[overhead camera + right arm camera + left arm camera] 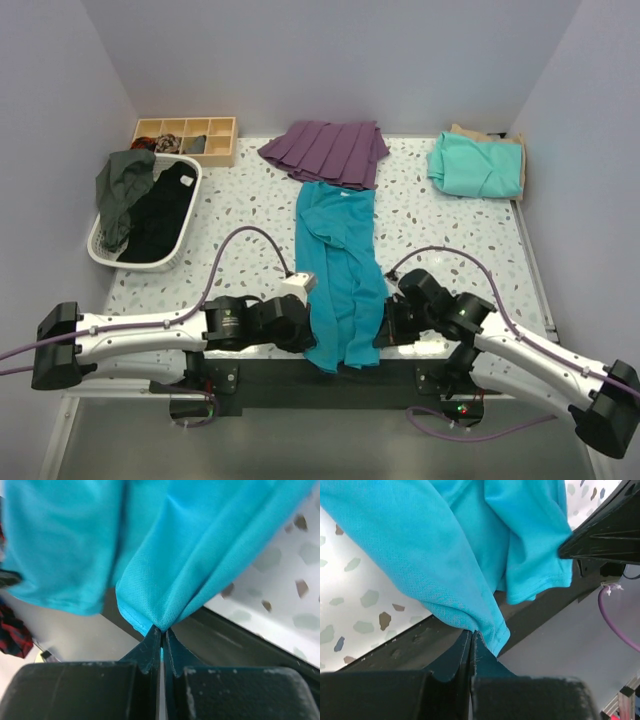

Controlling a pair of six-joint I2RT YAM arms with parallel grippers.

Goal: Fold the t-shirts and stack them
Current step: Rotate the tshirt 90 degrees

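Teal-blue t-shirt [338, 275], long crumpled strip

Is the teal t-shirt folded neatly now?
Not neatly folded: the teal t-shirt lies as a long rumpled strip, its near hem pinched by the left gripper and right gripper.

Bright, even light, soft shadows; wrist close-ups seem slightly blurred.

The top camera sits above and behind both arms, looking down and forward across the whole worktop [450, 230] from well back. Each wrist camera rides just behind its claw, left claw [472, 639] and right claw [162, 632], peering forward past the tips from very close. All three share the near hem of the teal t-shirt [340, 270], right at the claw tips.
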